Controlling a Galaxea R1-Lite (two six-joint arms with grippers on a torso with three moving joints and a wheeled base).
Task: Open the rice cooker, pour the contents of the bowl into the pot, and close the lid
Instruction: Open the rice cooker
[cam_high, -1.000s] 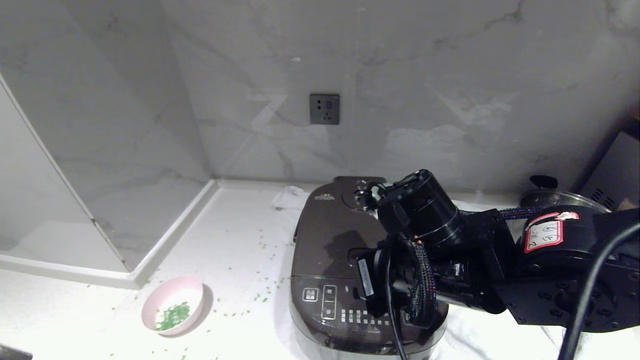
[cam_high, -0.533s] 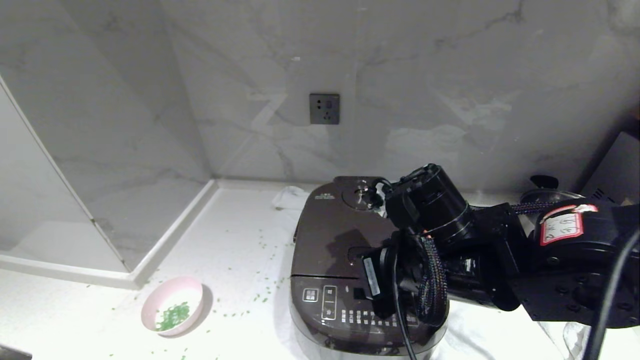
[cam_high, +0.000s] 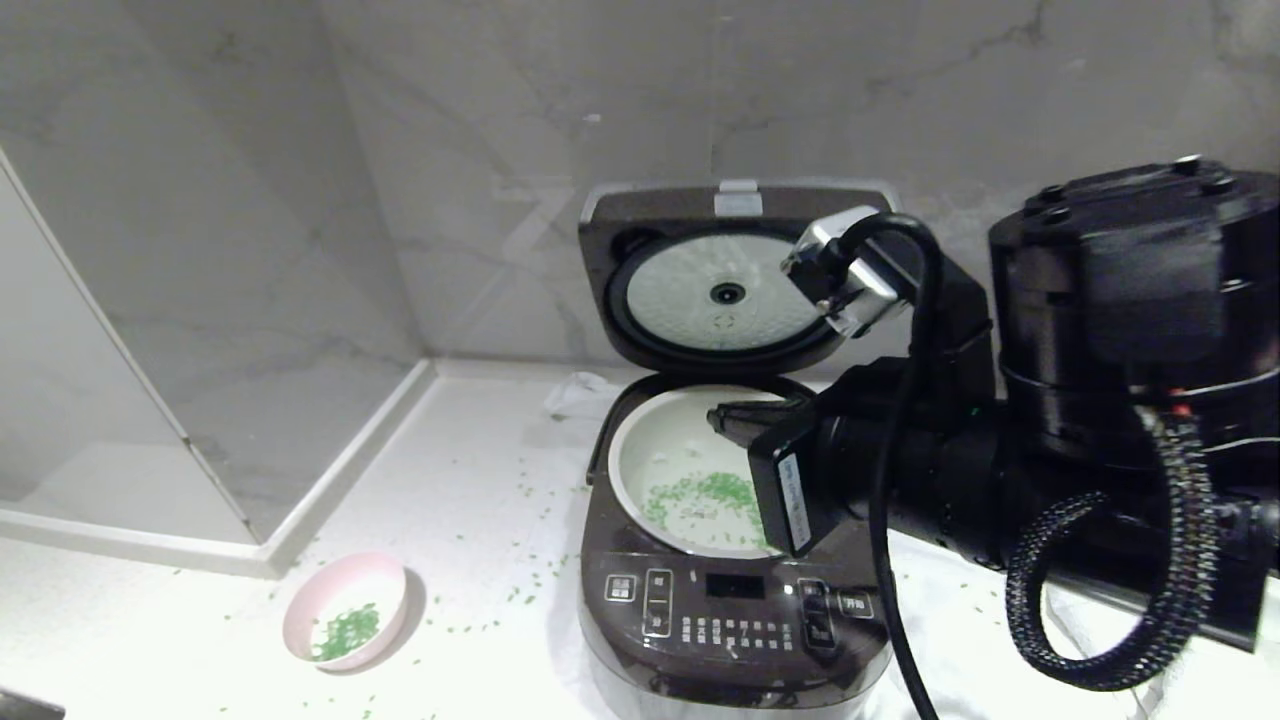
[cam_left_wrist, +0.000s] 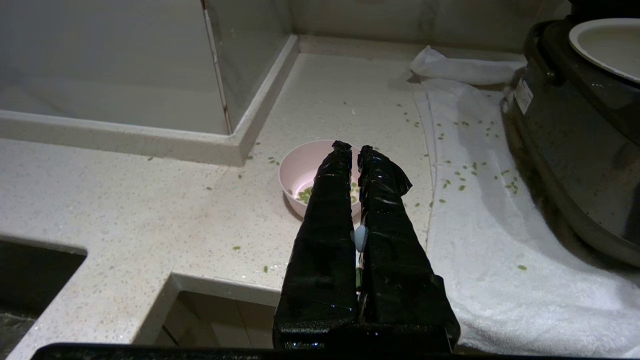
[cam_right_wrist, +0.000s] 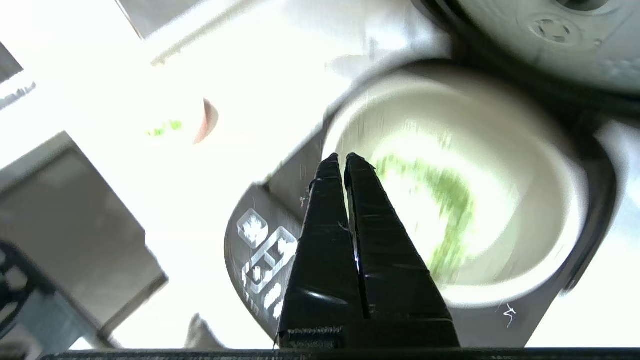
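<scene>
Bowl (cam_high: 346, 610): stands upright on the counter (cam_high: 470, 480) at the left, well apart from the rice cooker (cam_high: 730, 610). A small patch of green bits (cam_high: 345, 630) lies in it. Loose green bits are scattered on the counter between bowl and cooker.

Left gripper (cam_left_wrist: 352, 147): hovers above and short of the bowl, fingers pressed together, holding nothing.

Rice cooker: lid (cam_high: 725, 275) stands fully raised against the wall, its silvery inner plate facing forward. The pot (cam_high: 690, 470) is exposed and has green bits on its floor.

Right gripper (cam_right_wrist: 342, 157): hangs over the pot's front rim, fingers pressed together, holding nothing and touching neither lid nor pot in these views.

Towel (cam_left_wrist: 490, 280): white, spread under and in front of the cooker.

Assessment: the opening step appears complete; the pour is the step in hand. Greens lie in both bowl and pot, so how much remains to transfer cannot be settled from here. The next move calls for a gripper to spread, pinch the bowl's rim, carry it level over the pot and tip it. The left gripper is the nearer. Risk: further spillage onto the counter.
</scene>
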